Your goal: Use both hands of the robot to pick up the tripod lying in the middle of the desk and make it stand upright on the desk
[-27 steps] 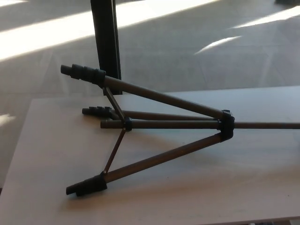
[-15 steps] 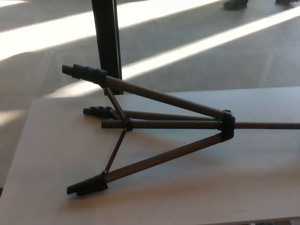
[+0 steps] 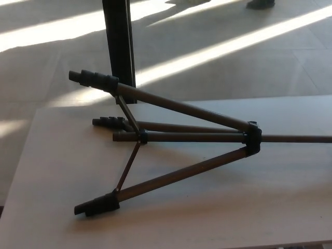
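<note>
So the pale, matte white counter (image 3: 62,155) has the brown metal-tube tripod (image 3: 176,137) lying on its side across the middle, legs splayed toward the left. Each leg ends in a ribbed black rubbery foot; one sticks up in the air, two sit low near the counter. Thin braces join the legs to the centre column, and everything meets at a black collar on the right, with the column running off the picture's right edge. Behind it a dark square post (image 3: 119,41) stands on a sunlit tiled floor (image 3: 233,46). Neither robot hand shows up, so no telling what the fingers are doing.
</note>
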